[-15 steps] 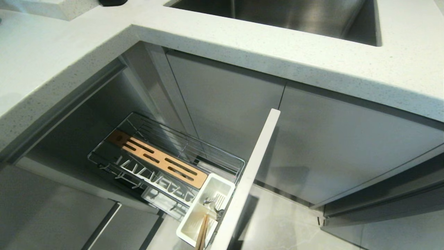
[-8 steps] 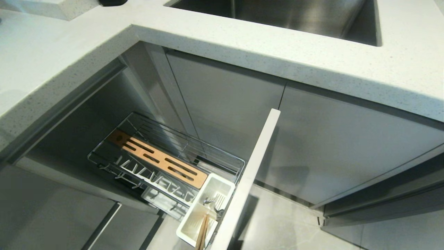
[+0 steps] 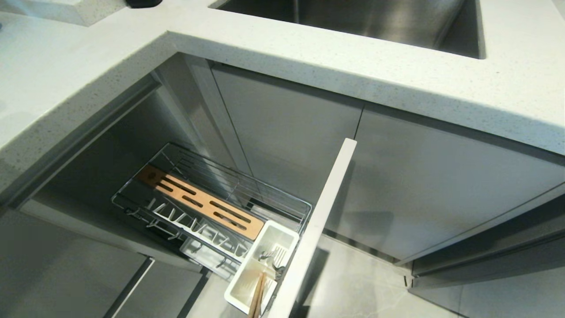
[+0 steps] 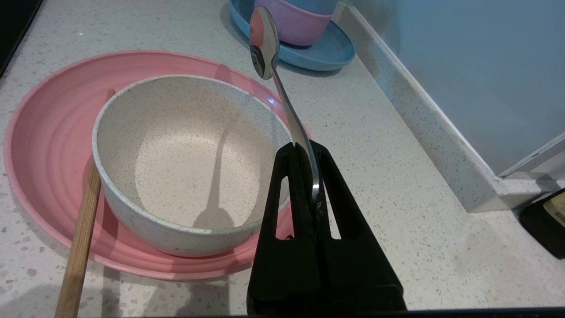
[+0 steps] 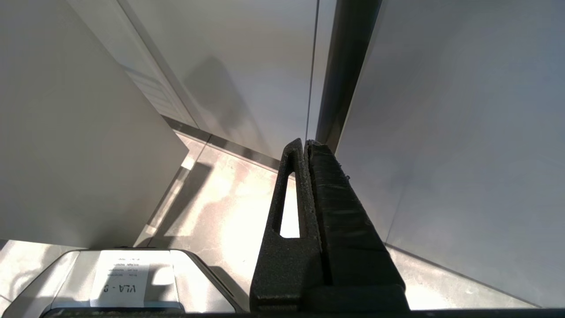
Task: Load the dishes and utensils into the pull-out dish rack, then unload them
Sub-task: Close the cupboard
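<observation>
In the left wrist view my left gripper (image 4: 303,145) is shut on the handle of the silver spoon (image 4: 263,42), whose scoop points up and away. The spoon hangs over the edge of the white bowl (image 4: 190,163), which sits on the pink plate (image 4: 39,132) on the counter. One wooden chopstick (image 4: 81,238) leans across the plate's rim beside the bowl. The head view shows the pull-out dish rack (image 3: 145,194) drawn out under the counter, with wooden chopsticks (image 3: 257,296) standing in its white caddy (image 3: 282,238). Neither arm shows there. My right gripper (image 5: 306,143) is shut and empty, parked low beside the cabinets.
A blue plate (image 4: 329,53) carrying stacked bowls stands behind the spoon, near the counter's raised back edge (image 4: 423,119). The rack's pale front panel (image 3: 318,221) juts out over the floor. A steel sink (image 3: 353,17) is set in the counter above.
</observation>
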Motion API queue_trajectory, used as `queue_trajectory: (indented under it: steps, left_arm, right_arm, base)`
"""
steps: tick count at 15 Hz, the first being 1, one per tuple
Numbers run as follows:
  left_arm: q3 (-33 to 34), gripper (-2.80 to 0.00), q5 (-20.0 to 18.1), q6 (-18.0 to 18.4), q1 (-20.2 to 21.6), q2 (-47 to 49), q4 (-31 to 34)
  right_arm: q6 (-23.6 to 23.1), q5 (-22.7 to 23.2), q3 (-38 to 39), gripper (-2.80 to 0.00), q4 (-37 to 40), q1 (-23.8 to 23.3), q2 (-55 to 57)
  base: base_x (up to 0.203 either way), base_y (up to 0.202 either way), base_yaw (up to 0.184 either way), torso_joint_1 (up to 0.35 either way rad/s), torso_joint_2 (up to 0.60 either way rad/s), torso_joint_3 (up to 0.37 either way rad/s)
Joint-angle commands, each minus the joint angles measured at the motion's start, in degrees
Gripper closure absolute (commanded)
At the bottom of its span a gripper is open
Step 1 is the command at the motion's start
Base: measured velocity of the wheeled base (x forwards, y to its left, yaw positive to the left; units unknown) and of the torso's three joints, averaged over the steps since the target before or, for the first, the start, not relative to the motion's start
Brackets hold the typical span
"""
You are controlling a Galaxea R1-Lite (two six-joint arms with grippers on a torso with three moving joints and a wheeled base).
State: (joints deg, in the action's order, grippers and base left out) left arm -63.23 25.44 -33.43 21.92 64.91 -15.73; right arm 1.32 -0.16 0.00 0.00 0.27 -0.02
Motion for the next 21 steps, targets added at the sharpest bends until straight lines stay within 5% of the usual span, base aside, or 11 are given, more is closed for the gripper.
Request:
queue_trajectory:
  steps: [1, 9, 18, 19, 21]
  left_arm:
    - [0.2, 0.0, 0.0, -0.3, 0.0, 0.1, 0.1]
    - [0.5, 0.0, -3.9, -2.8, -0.1, 0.7, 3.1]
    - [0.6, 0.0, -3.6, -2.9, 0.1, 0.4, 3.0]
    - [0.6, -2.8, -3.6, -2.9, 0.1, 0.3, 3.0]
    - [0.5, -2.8, -3.6, -2.9, 0.4, 0.3, 2.8]
  right_arm:
    - [0.0, 0.0, 0.1, 0.0, 0.0, 0.0, 0.0]
    - [0.0, 0.0, 0.1, 0.0, 0.0, 0.0, 0.0]
    - [0.0, 0.0, 0.1, 0.0, 0.0, 0.1, 0.0]
    - [0.0, 0.0, 0.1, 0.0, -0.1, 0.0, 0.0]
    - [0.0, 0.0, 0.1, 0.0, 0.0, 0.0, 0.0]
  base:
    - [0.0, 0.0, 0.0, 0.0, 0.0, 0.0]
    - [0.0, 0.0, 0.0, 0.0, 0.0, 0.0]
    - [0.0, 0.0, 0.0, 0.0, 0.0, 0.0]
    - [0.0, 0.0, 0.0, 0.0, 0.0, 0.0]
    - [0.0, 0.0, 0.0, 0.0, 0.0, 0.0]
